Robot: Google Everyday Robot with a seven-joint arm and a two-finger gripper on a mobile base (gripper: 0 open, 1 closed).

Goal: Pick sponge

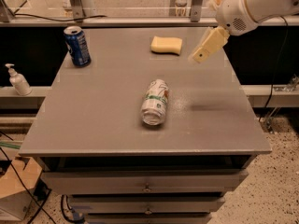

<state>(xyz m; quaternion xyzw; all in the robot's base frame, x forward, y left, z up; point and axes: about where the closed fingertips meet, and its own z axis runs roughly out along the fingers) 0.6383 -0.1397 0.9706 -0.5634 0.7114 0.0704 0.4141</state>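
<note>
Front edge: the table [93, 125] is grey and flat-topped, with drawers [147, 181] under it, all pushed shut, contents not visible. A cardboard box [14, 190] sits low left on the floor beside the table, only partly in view, so its inside can't be seen.

Mid table: a green-and-white can [155, 101] lies on its side, one end toward the camera and the long axis running roughly front to back. Can't tell if it is opened or whether anything is in it. Bare tabletop all around it, nothing touching it.

Left, off the table: a white pump bottle [18, 80] stands upright on a lower ledge, fill level not readable.

Far left corner: a blue can [77, 45] stands upright near the table edge with its top visible, contents not visible.

Far centre: the sponge [166, 45] is pale yellow and lies flat on the table near the back edge, well apart from both cans.

The hand [201, 55] hangs above the table just right of the sponge, angled down and to the left, not touching the sponge. It holds nothing that can be seen. Whether it is released or clenched: cannot tell. The white arm [252, 6] comes in from the upper right corner.
</note>
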